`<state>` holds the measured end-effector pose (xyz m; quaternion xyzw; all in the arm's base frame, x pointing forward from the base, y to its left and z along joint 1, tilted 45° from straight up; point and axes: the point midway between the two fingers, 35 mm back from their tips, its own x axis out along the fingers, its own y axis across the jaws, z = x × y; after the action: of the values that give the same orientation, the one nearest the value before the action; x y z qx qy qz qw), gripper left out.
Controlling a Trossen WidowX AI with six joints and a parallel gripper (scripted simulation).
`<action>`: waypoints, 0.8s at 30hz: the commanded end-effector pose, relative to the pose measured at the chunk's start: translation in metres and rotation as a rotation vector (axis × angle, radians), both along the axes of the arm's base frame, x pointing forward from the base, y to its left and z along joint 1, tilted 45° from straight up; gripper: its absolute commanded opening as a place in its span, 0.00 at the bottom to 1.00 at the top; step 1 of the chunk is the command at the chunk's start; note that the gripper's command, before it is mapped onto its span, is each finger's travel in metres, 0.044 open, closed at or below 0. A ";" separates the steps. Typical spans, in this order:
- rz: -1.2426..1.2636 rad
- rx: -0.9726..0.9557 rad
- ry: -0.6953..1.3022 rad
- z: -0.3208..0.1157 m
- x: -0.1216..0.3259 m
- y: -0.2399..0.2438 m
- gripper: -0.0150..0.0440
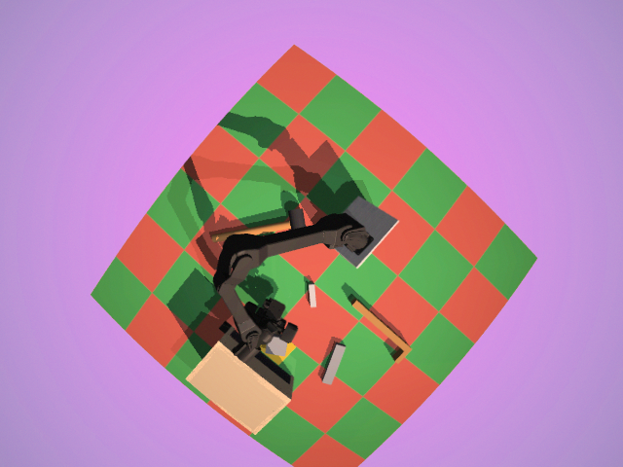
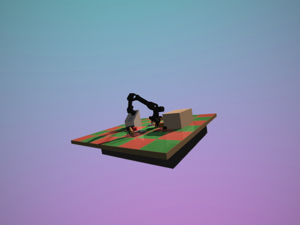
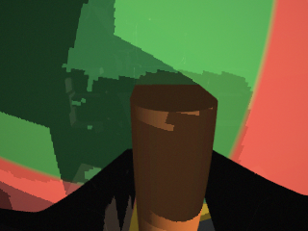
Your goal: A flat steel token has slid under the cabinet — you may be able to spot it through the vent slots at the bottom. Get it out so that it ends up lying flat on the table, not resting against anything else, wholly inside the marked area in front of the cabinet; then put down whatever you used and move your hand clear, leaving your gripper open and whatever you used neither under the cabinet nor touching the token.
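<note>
The tan cabinet [image 1: 238, 386] [image 2: 172, 119] stands at the table's edge, its dark slotted front facing the arm. The yellow marked area [image 1: 288, 352] lies before it, partly hidden by the hand. A light grey flat piece [image 1: 275, 346], which looks like the steel token, shows over the yellow; I cannot tell whether it touches anything. My gripper [image 2: 157, 123] [image 3: 167, 157] points down low in front of the cabinet, shut on an orange-brown rod [image 3: 173, 140]. The rod's far end is hidden, so I cannot tell where it reaches.
A hooked orange bar [image 1: 380, 327], a grey block [image 1: 333, 364] and a small white block [image 1: 311, 295] lie to the right in the top view. Another orange bar [image 1: 261, 231] lies behind the arm, near a dark cylinder [image 1: 297, 218]. A grey slanted panel [image 1: 372, 229] stands by the arm's base.
</note>
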<state>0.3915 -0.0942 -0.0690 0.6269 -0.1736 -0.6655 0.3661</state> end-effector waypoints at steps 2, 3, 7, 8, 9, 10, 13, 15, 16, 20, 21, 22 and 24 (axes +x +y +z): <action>0.002 0.001 0.010 -0.001 -0.008 -0.002 0.25; 0.002 0.001 0.010 0.000 -0.009 -0.002 0.25; 0.002 0.001 0.010 0.001 -0.013 -0.003 0.25; 0.002 0.001 0.010 0.001 -0.013 -0.003 0.25; 0.002 0.001 0.010 0.001 -0.014 -0.004 0.25; 0.002 0.001 0.010 0.001 -0.015 -0.004 0.25; 0.002 0.001 0.011 0.002 -0.018 -0.005 0.25; 0.002 0.001 0.011 0.002 -0.020 -0.005 0.25; 0.002 0.000 0.011 0.002 -0.021 -0.006 0.25; 0.002 0.000 0.011 0.003 -0.024 -0.007 0.25; 0.002 0.000 0.011 0.003 -0.025 -0.007 0.25; 0.002 0.000 0.011 0.004 -0.026 -0.007 0.25; 0.002 0.000 0.011 0.004 -0.028 -0.008 0.25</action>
<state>0.3703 -0.1008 -0.0643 0.6263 -0.1733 -0.6660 0.3663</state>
